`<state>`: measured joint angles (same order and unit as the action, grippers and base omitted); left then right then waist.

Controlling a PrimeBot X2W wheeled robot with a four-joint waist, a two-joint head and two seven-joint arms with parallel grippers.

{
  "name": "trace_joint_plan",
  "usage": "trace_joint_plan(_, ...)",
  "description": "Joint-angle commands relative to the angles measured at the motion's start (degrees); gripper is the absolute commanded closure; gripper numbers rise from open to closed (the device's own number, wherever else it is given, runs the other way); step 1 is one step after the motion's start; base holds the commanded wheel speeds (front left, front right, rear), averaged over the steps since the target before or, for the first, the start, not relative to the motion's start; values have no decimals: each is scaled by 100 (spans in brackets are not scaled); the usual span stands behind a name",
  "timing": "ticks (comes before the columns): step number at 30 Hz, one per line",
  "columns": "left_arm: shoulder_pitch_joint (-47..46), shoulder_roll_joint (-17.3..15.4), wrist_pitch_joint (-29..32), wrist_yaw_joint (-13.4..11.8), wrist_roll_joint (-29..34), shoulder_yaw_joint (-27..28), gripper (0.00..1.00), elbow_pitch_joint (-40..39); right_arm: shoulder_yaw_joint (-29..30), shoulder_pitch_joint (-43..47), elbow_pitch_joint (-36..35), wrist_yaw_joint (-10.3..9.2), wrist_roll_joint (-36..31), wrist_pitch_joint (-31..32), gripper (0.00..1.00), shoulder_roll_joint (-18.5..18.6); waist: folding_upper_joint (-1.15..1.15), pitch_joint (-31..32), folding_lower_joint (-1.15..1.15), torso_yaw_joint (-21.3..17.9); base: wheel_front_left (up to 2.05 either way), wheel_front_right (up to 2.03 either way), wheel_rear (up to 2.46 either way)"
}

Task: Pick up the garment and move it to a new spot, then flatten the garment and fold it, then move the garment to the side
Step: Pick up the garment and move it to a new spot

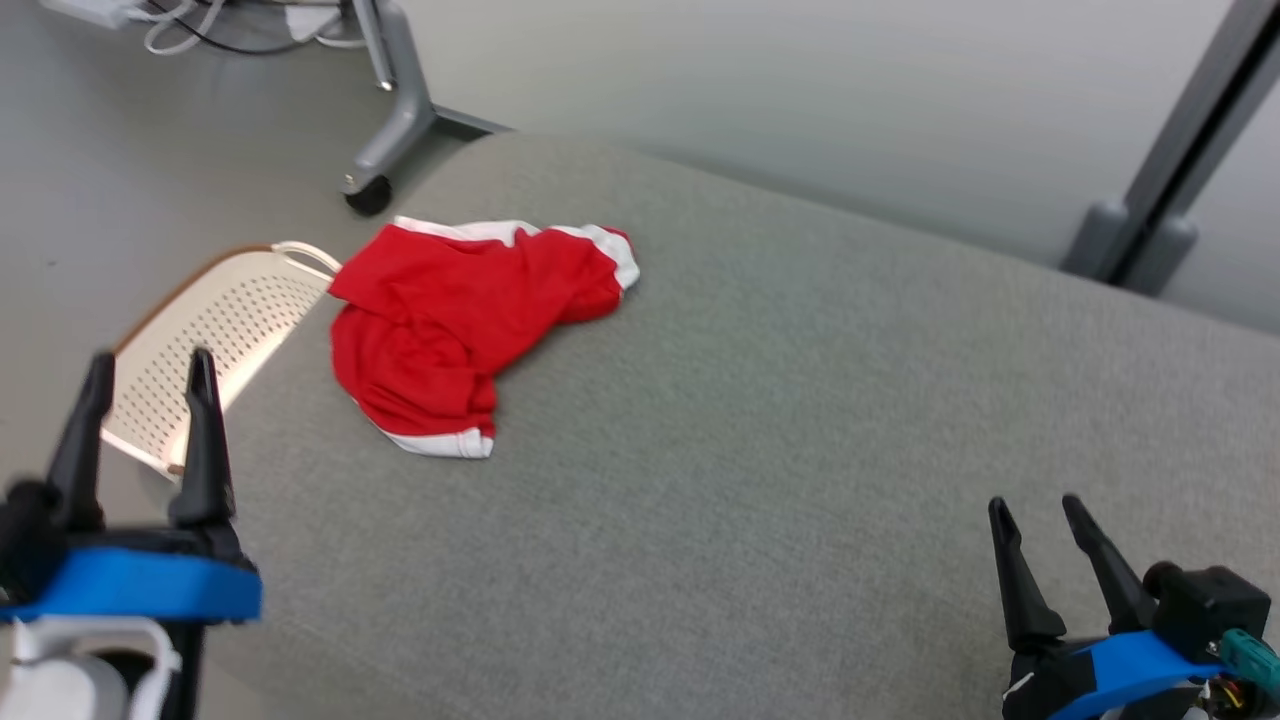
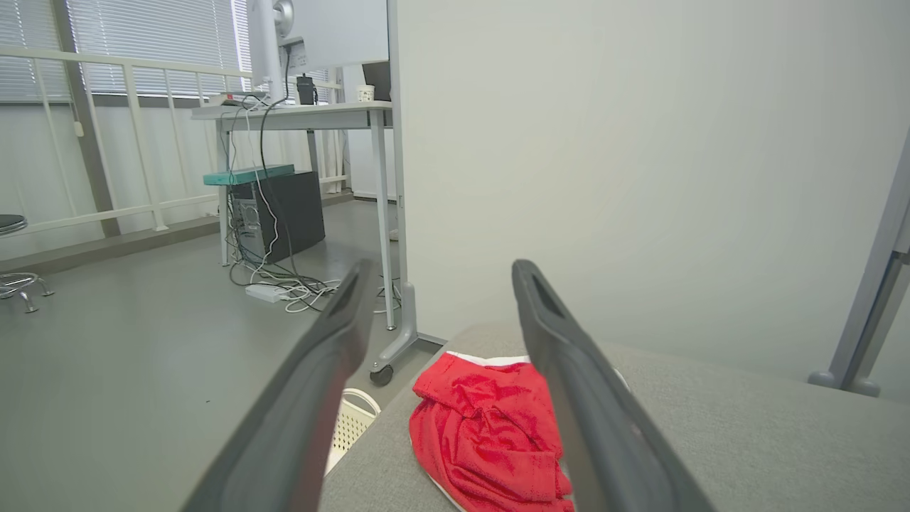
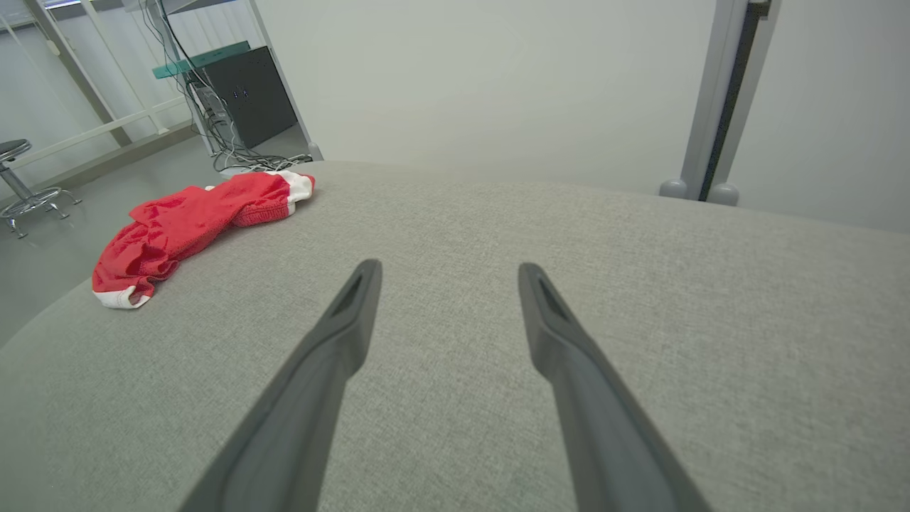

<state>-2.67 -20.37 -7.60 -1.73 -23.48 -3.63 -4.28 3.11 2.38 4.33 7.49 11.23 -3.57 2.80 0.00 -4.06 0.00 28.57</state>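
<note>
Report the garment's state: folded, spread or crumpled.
Crumpled. The garment lies bunched in loose, uneven creases, with its layers overlapping untidily.

1 red garment, 1 white basket, 1 grey surface, 2 claws

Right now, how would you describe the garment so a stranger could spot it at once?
Start at the wide grey cushioned surface. Near its far left edge, beside a white perforated basket, lies the garment. It is crumpled bright red cloth with white trim among pale neighbours.
</note>
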Motion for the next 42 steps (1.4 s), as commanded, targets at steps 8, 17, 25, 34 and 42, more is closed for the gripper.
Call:
trace_joint_plan(8, -1845, -570, 1200, 339, -599, 241, 0, 870, -103, -435, -449, 2, -328, 250, 0, 17, 0, -992, 0, -567, 0, 0, 0)
trace_joint_plan(17, -2968, -1080, 1988, 420, -996, 511, 0, 2147, -484, -913, -930, 1, -508, 301, 0, 113, 0, -2089, 0, -1627, 0, 0, 0)
trace_joint_plan(25, -3325, -1212, 2983, 161, -1627, 852, 0, 3147, -563, -1061, -1155, 2, -446, 130, 0, 162, 0, -2626, 0, -2301, 0, 0, 0)
trace_joint_plan(34, -3294, -1040, 4083, -146, -2227, 1036, 0, 4167, -597, -1060, -1171, 2, -391, 53, 0, 140, 0, -2723, 0, -2668, 0, 0, 0)
trace_joint_plan(42, -2983, -755, 4718, -200, -2650, 1099, 100, 4114, -495, -978, -1216, 2, -350, 84, 0, 154, 0, -2566, 0, -2716, 0, 0, 0)
